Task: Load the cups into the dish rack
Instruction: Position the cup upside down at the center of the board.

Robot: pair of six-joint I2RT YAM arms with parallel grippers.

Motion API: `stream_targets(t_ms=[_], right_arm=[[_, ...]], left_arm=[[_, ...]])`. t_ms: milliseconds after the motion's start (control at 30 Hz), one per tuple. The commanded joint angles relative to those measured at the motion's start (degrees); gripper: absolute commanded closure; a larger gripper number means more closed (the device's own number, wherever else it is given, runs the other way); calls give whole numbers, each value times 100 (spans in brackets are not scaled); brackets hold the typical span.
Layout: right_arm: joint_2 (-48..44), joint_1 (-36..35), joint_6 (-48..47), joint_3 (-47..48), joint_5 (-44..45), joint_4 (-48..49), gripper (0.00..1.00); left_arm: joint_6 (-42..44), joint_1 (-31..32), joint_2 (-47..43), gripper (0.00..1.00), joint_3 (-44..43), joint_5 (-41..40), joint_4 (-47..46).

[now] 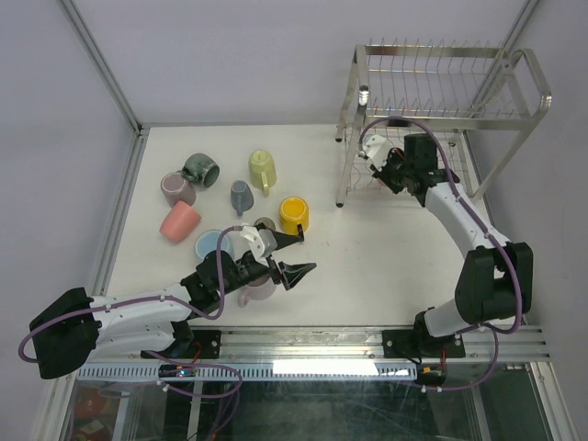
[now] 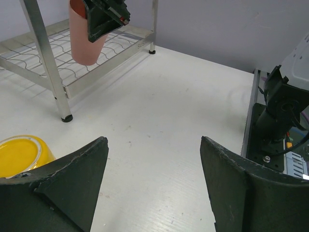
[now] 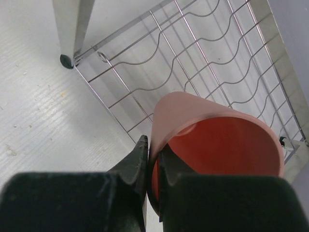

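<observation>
Currently the right pincer (image 3: pixel 152 151) is clamped on the rim of the salmon cup (image 3: pixel 217 128), which hangs just above the dish rack's (image 3: pixel 71 24) wavy lower shelf. Gripped by so thin a rim, it could swing, land on a wire crest and topple. The left pincer (image 2: pixel 153 141) stands apart and empty, well away from the rack.

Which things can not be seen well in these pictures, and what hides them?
Top view: pink cup, almost hidden behind the right pincer.
Right wrist view: that cup's base, hidden by its own wall; contact with the dish rack unclear.
Left wrist view: yellow cup, cut by the frame edge and the left pincer.
</observation>
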State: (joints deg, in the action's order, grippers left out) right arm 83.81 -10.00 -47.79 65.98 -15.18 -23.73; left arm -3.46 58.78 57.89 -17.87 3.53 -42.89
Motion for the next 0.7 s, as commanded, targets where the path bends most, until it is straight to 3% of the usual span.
stream_targets(t_ms=[0, 200, 367, 433, 533, 667], right_arm=[[181, 7, -43, 149, 232, 466, 97], [414, -2, -92, 221, 236, 421, 86], [472, -2, -104, 242, 222, 426, 85], [453, -6, -101, 249, 209, 415, 87], [295, -5, -101, 274, 172, 338, 99], [-277, -3, 17, 325, 5, 60, 100]], left_arm=[[21, -34, -62, 25, -208, 112, -314], [31, -33, -77, 25, -208, 99, -297], [34, -34, -67, 25, -208, 95, -290], [32, -34, -67, 25, -208, 96, -285], [37, -32, -84, 25, -217, 100, -274], [12, -34, -107, 25, -192, 103, -323]])
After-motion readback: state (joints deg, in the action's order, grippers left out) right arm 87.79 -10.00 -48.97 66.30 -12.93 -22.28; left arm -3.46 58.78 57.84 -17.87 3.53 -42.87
